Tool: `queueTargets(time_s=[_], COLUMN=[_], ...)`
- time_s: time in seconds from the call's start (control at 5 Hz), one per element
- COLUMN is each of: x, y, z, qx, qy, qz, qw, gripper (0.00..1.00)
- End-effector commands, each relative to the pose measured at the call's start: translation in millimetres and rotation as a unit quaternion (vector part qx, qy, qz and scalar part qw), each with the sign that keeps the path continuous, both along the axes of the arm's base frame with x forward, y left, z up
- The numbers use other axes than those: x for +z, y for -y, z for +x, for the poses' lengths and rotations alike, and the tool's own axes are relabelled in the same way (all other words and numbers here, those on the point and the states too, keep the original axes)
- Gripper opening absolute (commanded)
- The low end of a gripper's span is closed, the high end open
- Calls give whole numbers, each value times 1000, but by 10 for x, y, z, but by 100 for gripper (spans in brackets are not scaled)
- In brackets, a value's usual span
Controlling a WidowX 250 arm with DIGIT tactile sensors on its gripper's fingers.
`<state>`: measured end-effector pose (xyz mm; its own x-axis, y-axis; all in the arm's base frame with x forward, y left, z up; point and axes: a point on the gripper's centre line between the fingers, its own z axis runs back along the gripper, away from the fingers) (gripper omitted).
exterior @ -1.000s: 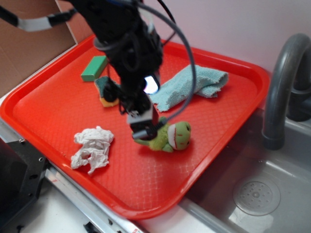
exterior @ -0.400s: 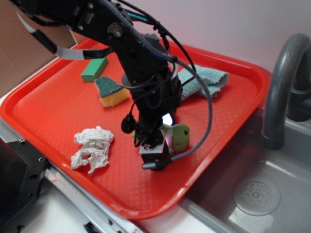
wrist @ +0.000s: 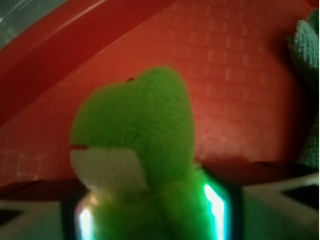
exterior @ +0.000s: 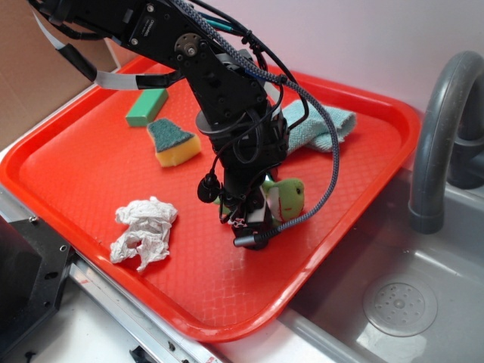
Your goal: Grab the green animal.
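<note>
The green animal [exterior: 291, 198] is a fuzzy lime-green frog with a white-and-red mouth, on the right of the red tray [exterior: 76, 174]. My gripper [exterior: 253, 218] points down right beside it, and the black arm hides the frog's body. In the wrist view the green animal [wrist: 145, 115] fills the gap between my two fingers, head sticking out, white mouth to the left. My gripper [wrist: 150, 215] is shut on its body, both pads pressed against the plush.
On the tray lie a yellow sponge with a dark green top [exterior: 174, 144], a green block [exterior: 146, 107], a teal cloth [exterior: 325, 125] and crumpled white paper [exterior: 142, 231]. A grey faucet [exterior: 439, 128] and a sink [exterior: 401, 302] stand to the right.
The arm moved down from just above the frog onto it. The fingers now straddle and hold the frog, which has shifted slightly right and back.
</note>
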<state>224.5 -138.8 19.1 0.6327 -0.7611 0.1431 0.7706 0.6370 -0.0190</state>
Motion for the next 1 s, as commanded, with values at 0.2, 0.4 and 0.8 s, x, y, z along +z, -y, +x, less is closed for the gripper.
queueTargets(time_s=[0.2,0.4,0.8], x=[1178,1671,1990], y=[-491,-775,-994], z=[-175,-352,-627], qx=[283,383,417], qy=[-11,-5,8], qz=[17,1,-23], qw=[959,924,908], gripper=[0,0,0])
